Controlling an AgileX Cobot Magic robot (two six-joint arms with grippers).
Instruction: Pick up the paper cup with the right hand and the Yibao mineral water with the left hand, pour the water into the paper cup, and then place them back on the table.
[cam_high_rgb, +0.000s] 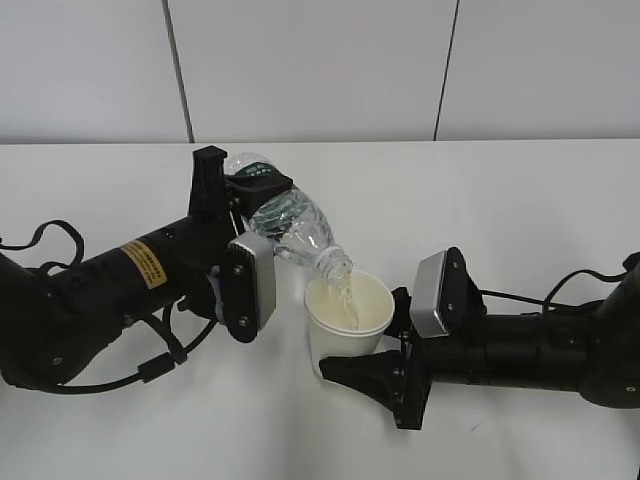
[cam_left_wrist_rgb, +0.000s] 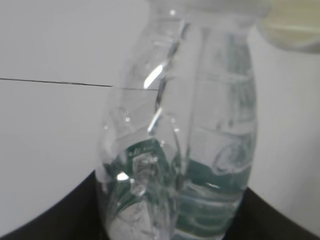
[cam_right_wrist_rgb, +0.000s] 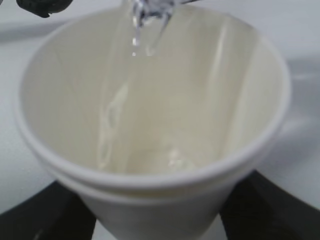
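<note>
Over the middle of the table (cam_high_rgb: 520, 190), the left hand (cam_high_rgb: 232, 232) clamps the tilted water bottle (cam_high_rgb: 285, 222), its mouth streaming water into the paper cup (cam_high_rgb: 348, 322), gripped upright by the right hand (cam_high_rgb: 385, 345).

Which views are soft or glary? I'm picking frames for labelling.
Exterior view: evenly lit and sharp, with faint shadows under the arms. Left wrist view: the bottle fills the frame, blurred, with bright glints on the plastic. Right wrist view: the paper cup is close and slightly soft, its rim near washed out.
</note>
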